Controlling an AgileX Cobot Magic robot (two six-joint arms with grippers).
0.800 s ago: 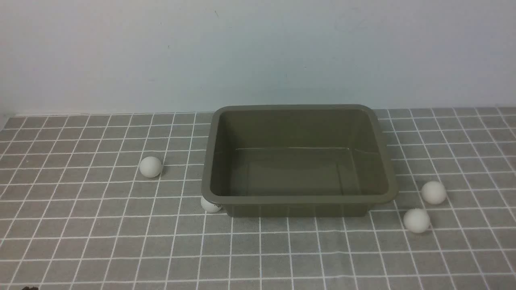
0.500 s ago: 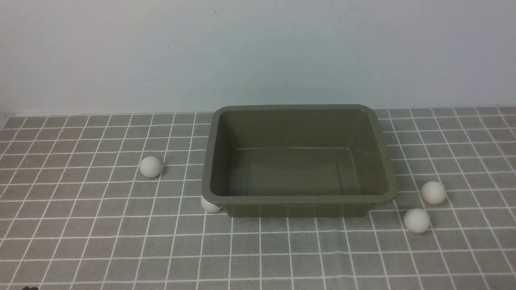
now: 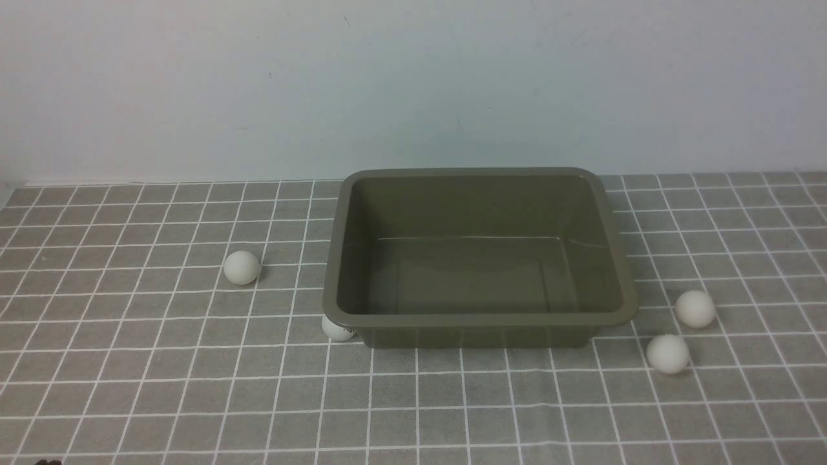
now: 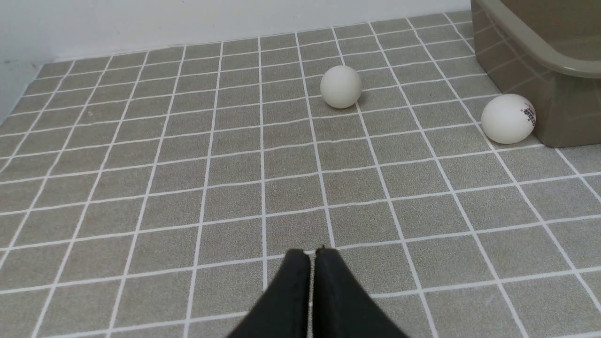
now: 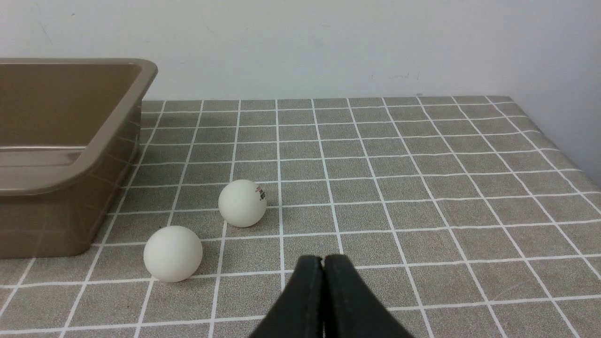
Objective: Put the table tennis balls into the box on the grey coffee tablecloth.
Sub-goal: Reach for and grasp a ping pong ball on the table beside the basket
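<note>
Looking at this one, nothing's in the box yet. All four table tennis balls are out on the grey coffee tablecloth, two on each side of the box.

On the robot's left, the corner ball is tucked against the box's near left corner, touching the wall as far as I can tell. The open ball sits further back, well clear of the box. On the right, the near right ball and the far right ball sit close together, just off the box's near right corner.

The left gripper has its fingers pressed together with nothing between them, and it's the same deal with the right gripper. Neither arm shows in the front view.

What matters for the next move is that each pair lies ahead of its own side's gripper and off toward the box. The right gripper looks closer to the near right ball than the left gripper is to either of its two. Balls are round, so there's no long axis to line up with. I'd guess the left arm goes first, and it has to open up before that. The corner ball looks awkward, since the wall blocks a finger there.

Compared with the earlier front shots, nothing has moved: balls and box are right where they were.
</note>
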